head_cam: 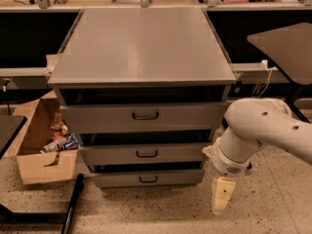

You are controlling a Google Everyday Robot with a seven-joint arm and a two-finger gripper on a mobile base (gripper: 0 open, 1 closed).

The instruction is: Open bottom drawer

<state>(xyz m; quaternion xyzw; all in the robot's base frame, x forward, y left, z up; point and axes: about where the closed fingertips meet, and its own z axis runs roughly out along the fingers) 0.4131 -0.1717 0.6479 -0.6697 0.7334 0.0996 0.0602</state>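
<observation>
Low at near right, gripper [222, 199] hangs pointing down, just right of bottom drawer [117, 178], apparently not touching; whether it's clenched can't be told. Drawer sits lowest in cabinet [141, 48].

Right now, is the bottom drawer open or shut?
Shut: bottom drawer shows no tray above its front. Gripper hangs to its right, clear of the handle.
</observation>
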